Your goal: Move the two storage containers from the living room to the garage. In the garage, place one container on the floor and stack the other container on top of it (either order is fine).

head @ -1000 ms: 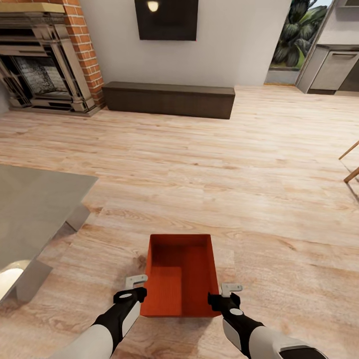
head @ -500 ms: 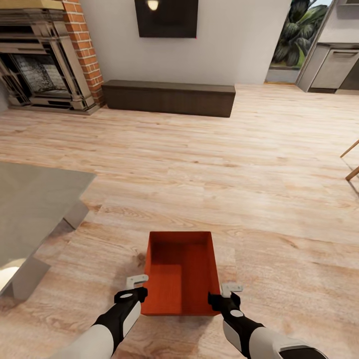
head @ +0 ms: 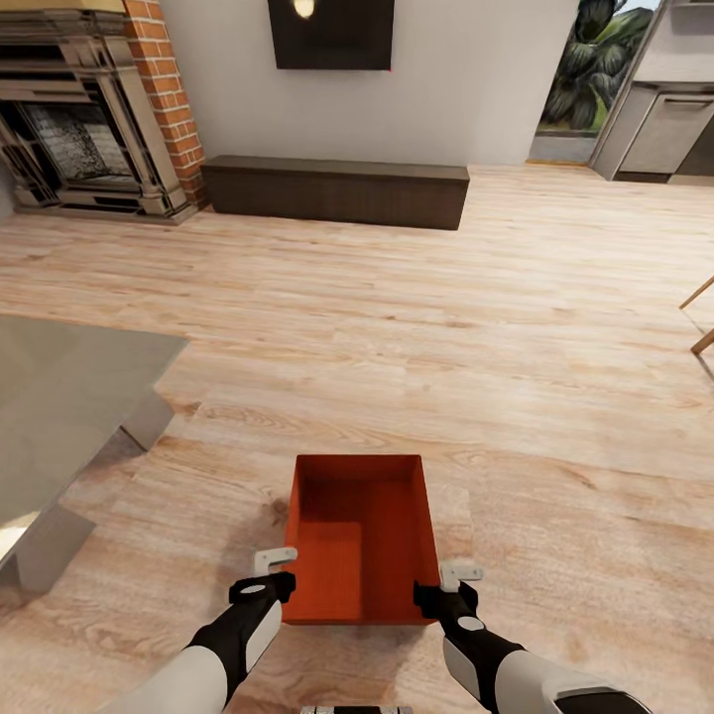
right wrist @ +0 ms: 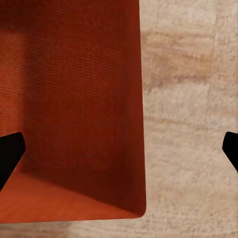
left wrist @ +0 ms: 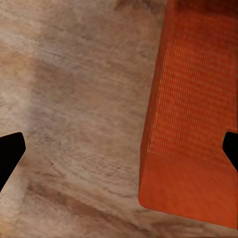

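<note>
Head view, left to right. Brick fireplace point(head: 94, 109) at 10 o'clock far back. Grey low table point(head: 59, 397) at 9 o'clock, edge cut off by frame. Light wood plank floor point(head: 397, 327) across the whole living room. Dark low bench point(head: 337, 190) at 12 o'clock against the pale wall, black wall TV point(head: 332, 35) above it. Doorway with plants point(head: 585, 74) at 1 o'clock, grey cabinets point(head: 664, 134) at 2 o'clock, wooden chair legs point(head: 699, 317) at 3 o'clock frame edge.

One red-orange storage container point(head: 360, 540) at 6 o'clock, open top, empty, on the floor between both arms just in front of the robot.

Left gripper point(head: 266, 580) sits at the container's near left corner, against the left wall; in the left wrist view the fingers point(left wrist: 10, 151) are spread wide, one dark tip at each frame edge, container's left wall and inside between them along with bare floor. Jaws wide, not clamped on the wall.

Right gripper point(head: 451, 585) at the near right corner. In the right wrist view the tips point(right wrist: 10, 153) are wide apart too, straddling the container's right wall point(right wrist: 79, 109), inner face toward one tip, floor toward the other. Whether either tip touches the wall, cannot tell.
</note>
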`<state>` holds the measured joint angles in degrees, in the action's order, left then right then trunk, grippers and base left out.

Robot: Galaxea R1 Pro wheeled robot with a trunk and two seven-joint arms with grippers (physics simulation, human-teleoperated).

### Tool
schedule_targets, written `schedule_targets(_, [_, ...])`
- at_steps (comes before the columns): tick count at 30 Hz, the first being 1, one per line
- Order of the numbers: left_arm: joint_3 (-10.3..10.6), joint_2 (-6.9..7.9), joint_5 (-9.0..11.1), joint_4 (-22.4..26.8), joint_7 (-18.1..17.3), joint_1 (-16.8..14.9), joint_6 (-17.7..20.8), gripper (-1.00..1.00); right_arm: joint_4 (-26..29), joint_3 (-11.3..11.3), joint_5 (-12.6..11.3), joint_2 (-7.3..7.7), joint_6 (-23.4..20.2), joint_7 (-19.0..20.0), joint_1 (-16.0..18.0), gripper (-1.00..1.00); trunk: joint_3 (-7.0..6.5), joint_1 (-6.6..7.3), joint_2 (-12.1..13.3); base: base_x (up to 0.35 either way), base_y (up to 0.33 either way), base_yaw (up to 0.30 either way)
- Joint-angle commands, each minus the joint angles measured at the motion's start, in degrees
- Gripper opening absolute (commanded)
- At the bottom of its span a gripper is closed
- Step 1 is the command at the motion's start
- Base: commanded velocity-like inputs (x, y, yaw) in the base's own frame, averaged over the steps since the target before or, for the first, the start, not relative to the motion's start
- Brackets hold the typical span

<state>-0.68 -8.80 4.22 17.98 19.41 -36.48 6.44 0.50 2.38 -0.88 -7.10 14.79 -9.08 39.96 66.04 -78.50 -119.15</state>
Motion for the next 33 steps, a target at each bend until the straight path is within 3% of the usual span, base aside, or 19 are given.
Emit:
schedule_targets(1, [1.5,-0.16,-0.7,0.0,0.1,0.0,0.2,1.00,-0.1,0.3,-0.1,-0.02,0.2,-0.2,0.0,1.00,0.22,-0.22,-0.4,0.000,0.000,0.000])
schedule_targets(5, [5.5,-0.26,-2.5,-0.4,0.0,0.0,0.2,1.00,-0.1,0.3,-0.1,-0.02,0.2,-0.2,0.0,1.00,0.94,-1.10,-2.0,0.000,0.000,0.000])
schedule_targets(9, [6.7,-0.19,-2.9,-0.4,-0.1,0.0,0.0,1.00,-0.1,0.3,-0.1,-0.02,0.2,-0.2,0.0,1.00,1.48,-1.76,-3.2,0.000,0.000,0.000])
schedule_targets(20, [6.9,-0.26,-2.7,-0.2,0.0,0.0,0.1,1.00,-0.1,0.3,-0.1,-0.02,0.2,-0.2,0.0,1.00,1.48,-1.76,-3.2,0.005,0.000,0.000])
schedule_targets(33, [6.9,-0.12,-2.6,-0.1,-0.1,0.0,0.1,1.00,-0.1,0.3,-0.1,-0.02,0.2,-0.2,0.0,1.00,1.48,-1.76,-3.2,0.134,0.000,0.000])
